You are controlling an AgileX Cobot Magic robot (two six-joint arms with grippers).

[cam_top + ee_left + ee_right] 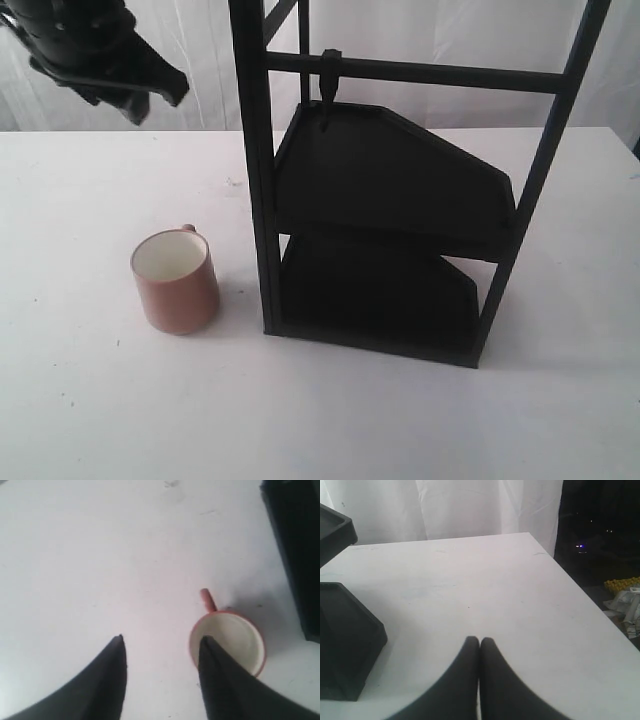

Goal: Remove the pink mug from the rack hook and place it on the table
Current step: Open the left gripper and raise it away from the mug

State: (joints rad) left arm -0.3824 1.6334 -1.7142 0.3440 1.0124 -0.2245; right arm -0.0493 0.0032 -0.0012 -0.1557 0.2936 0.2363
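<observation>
The mug (175, 280) stood upright on the table (90, 400) toward its left edge, beside the rack (400, 180) and off the hook (328, 85). The left gripper (162, 639) hung above it, spread and clear, so the placing looked done. The right gripper (480, 640), pressed together, waited toward the right edge.

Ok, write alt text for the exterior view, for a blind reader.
A dusty salmon-pink ceramic mug stands upright on the matte white table, left of a tall black metal rack with two slanted trays. The small black hook on its crossbar is bare. A dark robot arm hangs at top left.
</observation>
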